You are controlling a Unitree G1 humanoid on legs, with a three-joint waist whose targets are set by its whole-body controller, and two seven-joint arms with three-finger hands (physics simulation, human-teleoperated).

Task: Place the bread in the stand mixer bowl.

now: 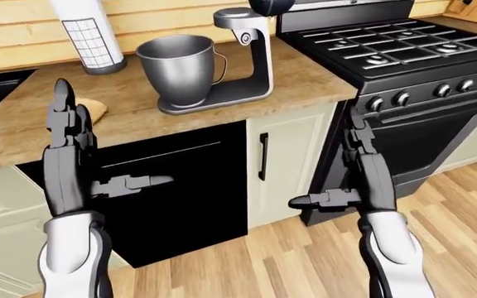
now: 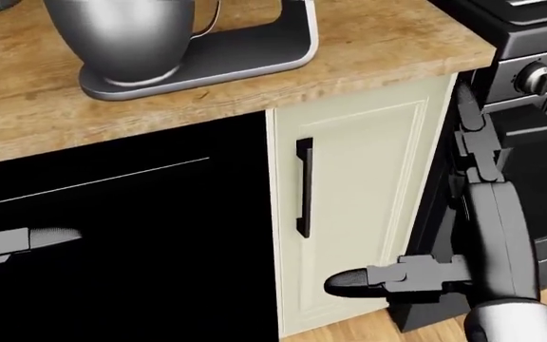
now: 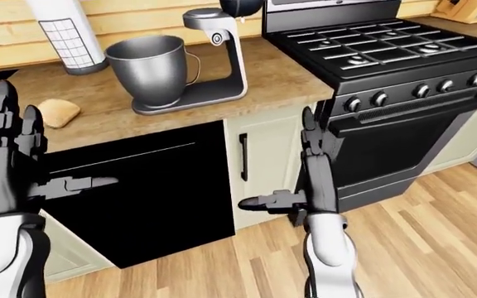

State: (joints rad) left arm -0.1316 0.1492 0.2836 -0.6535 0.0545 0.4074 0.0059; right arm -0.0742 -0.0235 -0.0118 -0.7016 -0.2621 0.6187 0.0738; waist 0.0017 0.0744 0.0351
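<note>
A tan bread roll (image 3: 58, 112) lies on the wooden counter (image 3: 272, 77), left of the stand mixer. The mixer's steel bowl (image 3: 148, 68) sits upright and empty-looking on the mixer's grey base (image 3: 190, 100), under the raised head. My left hand (image 3: 11, 155) is held up open in front of the counter, left of the bread, fingers pointing up. My right hand (image 3: 313, 167) is also open, in front of the cream cabinet door (image 3: 259, 161), holding nothing.
A black dishwasher front (image 3: 131, 186) fills the space under the counter. A black gas range (image 3: 388, 68) with knobs stands at the right. A paper towel roll (image 3: 60, 37) stands at the counter's top left. Wooden floor (image 3: 437, 236) lies lower right.
</note>
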